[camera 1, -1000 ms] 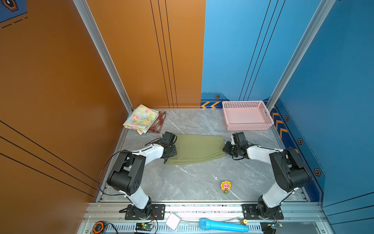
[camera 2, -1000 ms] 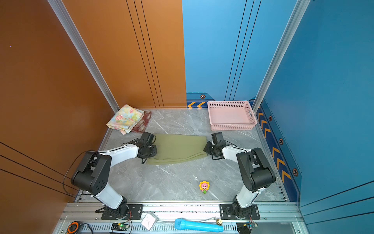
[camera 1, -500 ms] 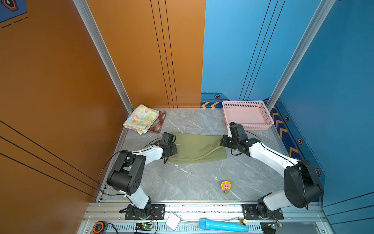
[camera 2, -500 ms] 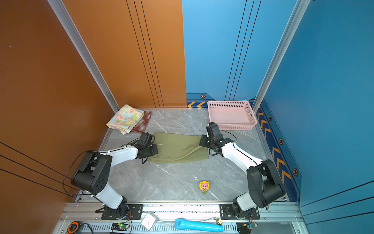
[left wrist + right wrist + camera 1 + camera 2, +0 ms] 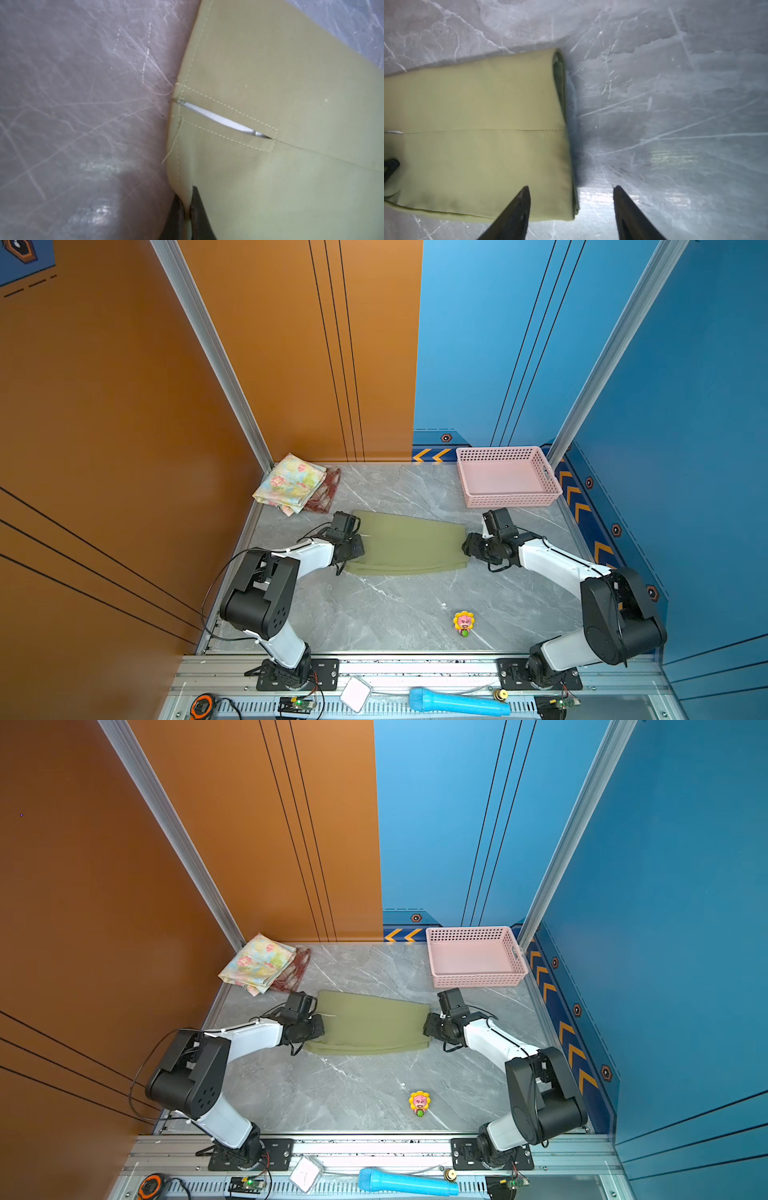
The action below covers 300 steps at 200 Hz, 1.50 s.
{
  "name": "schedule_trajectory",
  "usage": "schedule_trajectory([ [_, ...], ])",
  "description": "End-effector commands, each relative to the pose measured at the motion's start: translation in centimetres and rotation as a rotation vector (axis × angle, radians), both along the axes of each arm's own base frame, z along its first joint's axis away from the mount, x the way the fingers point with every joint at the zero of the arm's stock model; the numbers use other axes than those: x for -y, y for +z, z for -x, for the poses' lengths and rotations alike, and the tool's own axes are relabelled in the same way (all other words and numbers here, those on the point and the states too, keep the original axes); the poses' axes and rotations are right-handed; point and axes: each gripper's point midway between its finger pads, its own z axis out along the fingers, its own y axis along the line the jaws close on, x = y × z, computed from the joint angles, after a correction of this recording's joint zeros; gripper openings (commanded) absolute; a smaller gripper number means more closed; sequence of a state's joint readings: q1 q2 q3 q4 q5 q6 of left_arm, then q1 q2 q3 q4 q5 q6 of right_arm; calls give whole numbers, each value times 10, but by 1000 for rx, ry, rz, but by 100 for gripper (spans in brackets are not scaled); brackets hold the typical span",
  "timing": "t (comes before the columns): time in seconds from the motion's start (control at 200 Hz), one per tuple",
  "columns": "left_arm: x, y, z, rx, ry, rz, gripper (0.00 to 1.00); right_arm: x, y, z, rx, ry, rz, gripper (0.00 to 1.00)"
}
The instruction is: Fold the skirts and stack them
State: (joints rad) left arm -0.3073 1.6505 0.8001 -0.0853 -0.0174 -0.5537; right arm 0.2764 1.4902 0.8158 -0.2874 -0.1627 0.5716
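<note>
Left wrist view shows the left gripper pinched on an edge of the olive skirt; the right gripper stands spread at its folded far end, gripping nothing. In both top views that skirt lies flat mid-table, with the floral skirt atop the plaid skirt back left, pink basket back right, sunflower toy in front, all clear of it.

The orange wall panels meet blue wall panels around a grey marbled floor, evenly lit.
</note>
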Motion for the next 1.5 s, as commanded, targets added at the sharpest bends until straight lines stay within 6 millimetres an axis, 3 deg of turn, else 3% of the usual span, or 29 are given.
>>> schedule_trajectory([
  [0.0,-9,-42,49,-219,-10,-27,4,-2,3,0,-16,32,-65,66],
  [0.3,-7,-41,48,-218,-11,-26,3,-18,-29,-11,-122,73,-149,59],
  [0.631,-6,-43,45,-227,-15,-26,2,-38,-53,5,-200,111,-176,47],
  [0.711,-5,-44,44,-227,-16,-21,2,-43,-56,6,-204,116,-180,41],
  [0.776,-3,-45,43,-227,-18,-17,1,-47,-55,3,-199,118,-191,31],
  [0.916,-3,-46,45,-229,-22,-19,0,-48,-34,-9,-129,118,-163,0],
  [1.121,-3,-52,54,-247,-22,-12,0,-53,14,-23,-36,168,-18,0],
  [1.146,0,-49,47,-214,-23,1,0,-54,19,-24,-27,172,2,0],
  [1.277,3,-52,48,-208,-26,17,0,-62,49,-23,28,208,125,0],
  [1.497,14,-54,45,-199,-47,43,0,-104,86,-21,97,304,232,0],
])
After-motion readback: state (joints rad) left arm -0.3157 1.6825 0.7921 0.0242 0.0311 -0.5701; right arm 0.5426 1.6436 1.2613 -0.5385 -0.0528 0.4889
